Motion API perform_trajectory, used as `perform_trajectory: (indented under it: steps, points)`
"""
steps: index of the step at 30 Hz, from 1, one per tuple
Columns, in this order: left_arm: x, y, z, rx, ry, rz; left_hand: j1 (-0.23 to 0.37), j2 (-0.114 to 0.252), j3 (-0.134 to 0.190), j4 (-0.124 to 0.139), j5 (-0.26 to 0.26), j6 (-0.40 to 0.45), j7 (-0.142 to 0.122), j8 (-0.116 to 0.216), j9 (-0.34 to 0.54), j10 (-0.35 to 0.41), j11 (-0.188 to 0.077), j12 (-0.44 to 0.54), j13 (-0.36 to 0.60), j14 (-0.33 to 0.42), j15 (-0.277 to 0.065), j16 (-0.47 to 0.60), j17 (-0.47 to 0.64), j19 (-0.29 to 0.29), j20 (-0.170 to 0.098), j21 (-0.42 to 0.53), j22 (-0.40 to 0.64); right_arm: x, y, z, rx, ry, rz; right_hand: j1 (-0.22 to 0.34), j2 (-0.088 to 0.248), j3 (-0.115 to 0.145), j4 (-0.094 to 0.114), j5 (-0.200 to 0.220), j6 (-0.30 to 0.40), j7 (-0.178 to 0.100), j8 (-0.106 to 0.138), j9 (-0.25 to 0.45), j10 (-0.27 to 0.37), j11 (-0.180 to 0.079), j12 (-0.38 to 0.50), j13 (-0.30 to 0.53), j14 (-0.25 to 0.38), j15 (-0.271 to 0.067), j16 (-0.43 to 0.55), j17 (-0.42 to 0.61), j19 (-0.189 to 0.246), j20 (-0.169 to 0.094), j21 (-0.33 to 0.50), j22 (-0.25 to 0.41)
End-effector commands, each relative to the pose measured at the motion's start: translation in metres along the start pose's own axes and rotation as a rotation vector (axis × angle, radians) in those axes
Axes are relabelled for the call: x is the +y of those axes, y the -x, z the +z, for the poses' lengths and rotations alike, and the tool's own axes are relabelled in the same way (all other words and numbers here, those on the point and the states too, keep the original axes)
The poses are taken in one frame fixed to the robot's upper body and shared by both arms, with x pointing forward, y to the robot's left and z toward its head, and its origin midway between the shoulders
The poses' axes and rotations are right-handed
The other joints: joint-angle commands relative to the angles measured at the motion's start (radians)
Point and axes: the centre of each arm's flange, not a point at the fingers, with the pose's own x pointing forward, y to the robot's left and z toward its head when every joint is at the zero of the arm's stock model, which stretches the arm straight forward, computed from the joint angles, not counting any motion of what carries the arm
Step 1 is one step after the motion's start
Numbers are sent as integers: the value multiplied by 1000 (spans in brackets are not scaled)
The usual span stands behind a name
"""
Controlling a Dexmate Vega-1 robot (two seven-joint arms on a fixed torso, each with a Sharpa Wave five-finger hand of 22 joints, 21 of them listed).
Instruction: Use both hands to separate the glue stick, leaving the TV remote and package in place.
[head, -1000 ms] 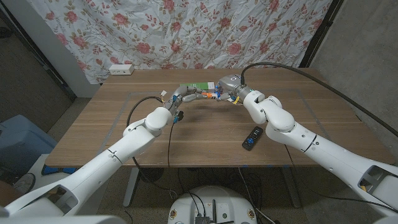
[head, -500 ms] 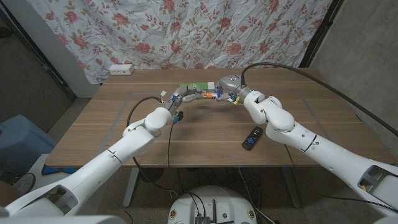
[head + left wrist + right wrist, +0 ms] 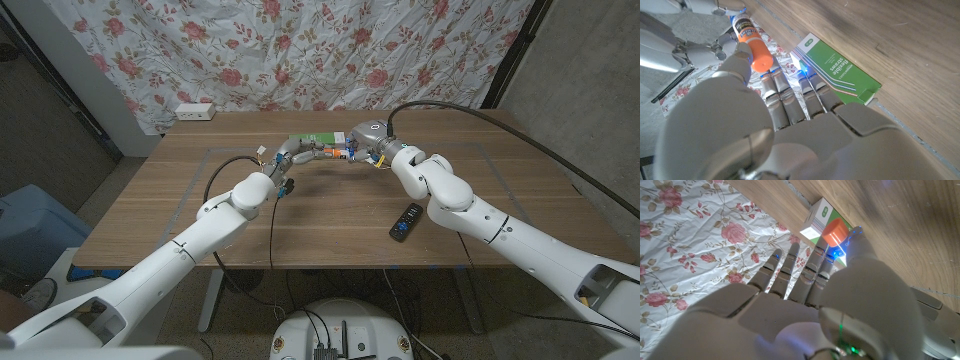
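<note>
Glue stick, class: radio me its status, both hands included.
Left hand and right hand both grip the orange-capped white glue stick, raised above the table. Not visibly apart. Green straw package just beneath; black TV remote well clear.

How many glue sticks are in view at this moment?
1. The glue stick is held up between the left hand and right hand over the table's far middle, beside the green package. Any others would be hidden behind the hands.
</note>
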Motion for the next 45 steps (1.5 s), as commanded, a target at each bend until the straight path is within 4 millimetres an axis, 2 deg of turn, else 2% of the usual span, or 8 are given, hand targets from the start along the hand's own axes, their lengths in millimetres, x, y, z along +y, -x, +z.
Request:
perform_trajectory:
  steps: [1, 4, 18, 45]
  points:
    - [2, 1, -1, 10, 1, 12, -1, 12, -8, 1, 4, 17, 12, -3, 5, 12, -12, -2, 4, 10, -73, -2, -2, 4, -4, 1, 6, 0, -1, 0, 12, 13, 2, 35, 32, -2, 1, 6, 101, -61, 8, 1, 7, 1, 7, 3, 8, -121, 5, 2, 7, -7, 1, 2]
    - [2, 2, 0, 19, -6, 19, -4, 14, -10, 2, 4, 19, 16, -4, 5, 15, -4, -1, 4, 10, -72, -3, -2, 4, -5, 1, 6, 0, -1, 1, 8, 16, 0, 34, 31, -2, 1, 6, 102, -61, 8, 1, 7, 1, 6, 3, 7, -119, 4, 2, 7, -7, 1, 2]
    - [3, 3, 0, 28, -11, 16, -5, 17, -14, 2, 4, 19, 15, -6, 6, 16, -11, -3, 4, 11, -71, -4, -2, 5, -5, 1, 6, 2, 0, -1, 9, 21, 4, 37, 32, -4, 1, 5, 104, -60, 8, 1, 7, 0, 6, 3, 8, -119, 5, 1, 7, -7, 0, 2]
    - [5, 5, -1, 32, -10, 14, -7, 18, -22, 1, 5, 5, 12, -12, 5, 2, -7, -7, 5, 4, -63, -6, -2, 2, -9, -1, 6, 6, -1, -7, 18, 34, 3, 35, 31, -8, 4, 5, 103, -61, 5, 1, 3, 1, 4, 3, 9, -115, 5, -1, 10, -7, 0, 2]
